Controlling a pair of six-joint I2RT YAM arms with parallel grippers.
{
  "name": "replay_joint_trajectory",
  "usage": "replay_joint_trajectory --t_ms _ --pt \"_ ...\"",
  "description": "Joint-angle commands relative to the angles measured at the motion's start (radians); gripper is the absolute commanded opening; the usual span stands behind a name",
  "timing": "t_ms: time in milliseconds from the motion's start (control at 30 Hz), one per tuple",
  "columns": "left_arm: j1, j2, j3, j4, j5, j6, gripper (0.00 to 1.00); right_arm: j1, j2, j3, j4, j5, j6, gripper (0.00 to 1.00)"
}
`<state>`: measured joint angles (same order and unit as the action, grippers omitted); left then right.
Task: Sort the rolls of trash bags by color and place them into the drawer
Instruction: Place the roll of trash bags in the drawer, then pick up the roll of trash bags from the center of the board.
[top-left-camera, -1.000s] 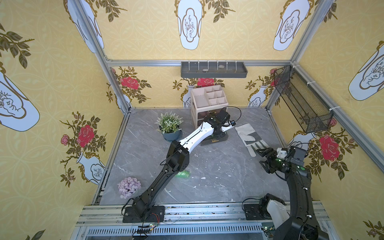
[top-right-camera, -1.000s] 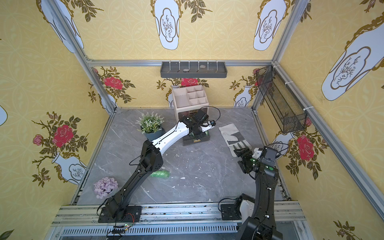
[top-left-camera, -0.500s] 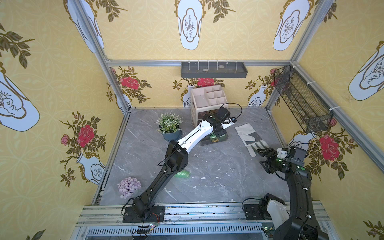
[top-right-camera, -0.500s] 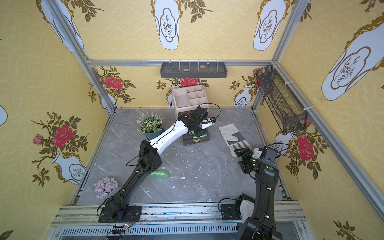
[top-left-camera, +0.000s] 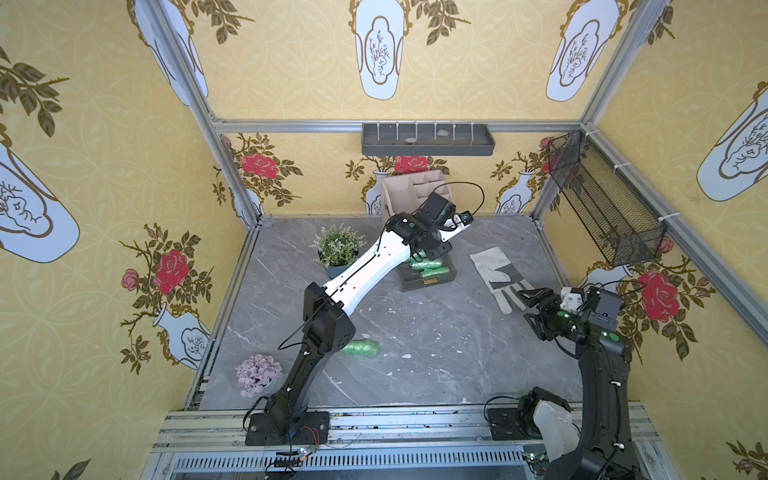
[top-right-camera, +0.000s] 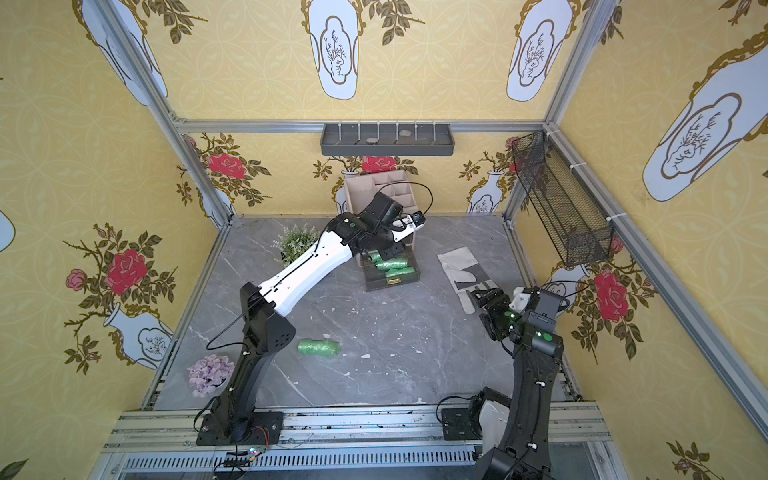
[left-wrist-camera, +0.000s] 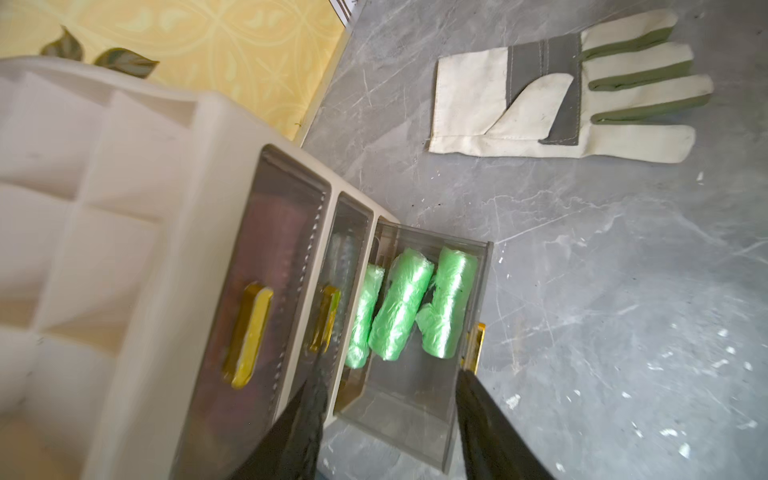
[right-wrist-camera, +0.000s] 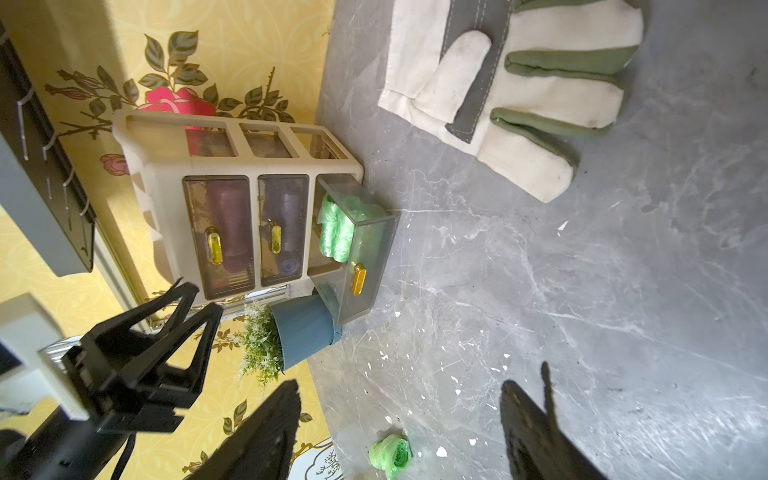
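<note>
Lifting the left gripper (left-wrist-camera: 388, 378) up and back from the smoky translucent pull-out drawer (left-wrist-camera: 395, 411) compared with a second ago, and holding the jaws parted wider than then, gripping nothing. Leaving three shiny green rolls of crinkled plastic film (left-wrist-camera: 401, 307) lying side by side inside that drawer, at the end slot of the beige plastic three-drawer organizer (left-wrist-camera: 145, 208). Reading this as a drop just completed, putting the green batch into a drawer of its own and freeing the arm for another fetch. Not finishing yet: leaving one more loose green roll (top-right-camera: 318, 347) lying on the grey marble-patterned tabletop (top-left-camera: 436, 332), well apart from the drawer and just beside the left arm's elbow, unmoved over that second. Raising the right gripper (right-wrist-camera: 419, 378) a little, hovering wide open and empty near the finger end of the white and grey canvas work glove (top-left-camera: 494, 274). Getting the count of three and the empty gap between the jaws from the left wrist view alone, the claw being hidden under the wrist in both top views. Getting from the wrist views the two closed drawers (right-wrist-camera: 218, 232), showing dim pinkish and lilac shapes behind the smoky fronts, too murky to count, plus, from the right one alone, the loose roll seen end-on. Getting only from the top views the overall spacing between loose roll, arms and organizer.
</note>
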<state>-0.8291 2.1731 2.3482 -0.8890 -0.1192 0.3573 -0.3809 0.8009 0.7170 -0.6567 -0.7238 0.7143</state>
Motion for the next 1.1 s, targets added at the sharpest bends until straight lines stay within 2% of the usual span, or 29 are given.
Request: replay_joint_trajectory --t_ms 0,67,167,300,367,467,533,600,700,833,1067 --pt "0.002 -0.148 -0.19 0.102 -0.038 -0.071 0.51 0.004 -0.024 0.043 0.01 -0.024 -0.007 0.76" --pt "0.003 -0.279 -0.365 0.176 -0.063 -0.117 0.51 0.031 -0.044 0.097 -0.017 0.041 -0.041 0.75" --pt "0.023 -0.47 -0.6 0.247 -0.101 -0.218 0.52 0.152 -0.027 0.218 -0.096 0.205 -0.114 0.74" --pt "0.094 -0.699 -0.832 0.254 -0.109 -0.366 0.52 0.353 0.046 0.301 -0.081 0.243 -0.136 0.71" --pt "0.137 -0.813 -0.932 0.253 -0.12 -0.43 0.53 0.496 0.086 0.323 -0.063 0.309 -0.128 0.69" --pt "0.217 -0.986 -1.071 0.251 -0.137 -0.509 0.56 0.809 0.185 0.362 -0.045 0.523 -0.133 0.68" --pt "0.273 -1.1 -1.149 0.241 -0.152 -0.549 0.58 1.034 0.297 0.412 -0.046 0.687 -0.161 0.69" --pt "0.325 -1.194 -1.204 0.222 -0.16 -0.572 0.58 1.214 0.444 0.497 -0.075 0.795 -0.211 0.7" --pt "0.383 -1.297 -1.267 0.197 -0.178 -0.58 0.6 1.385 0.673 0.639 -0.106 0.83 -0.319 0.7" --pt "0.463 -1.371 -1.343 0.175 -0.186 -0.593 0.61 1.501 0.906 0.767 -0.08 0.784 -0.459 0.69" --pt "0.557 -1.42 -1.437 0.181 -0.095 -0.612 0.61 1.527 1.09 0.854 -0.013 0.649 -0.593 0.67"
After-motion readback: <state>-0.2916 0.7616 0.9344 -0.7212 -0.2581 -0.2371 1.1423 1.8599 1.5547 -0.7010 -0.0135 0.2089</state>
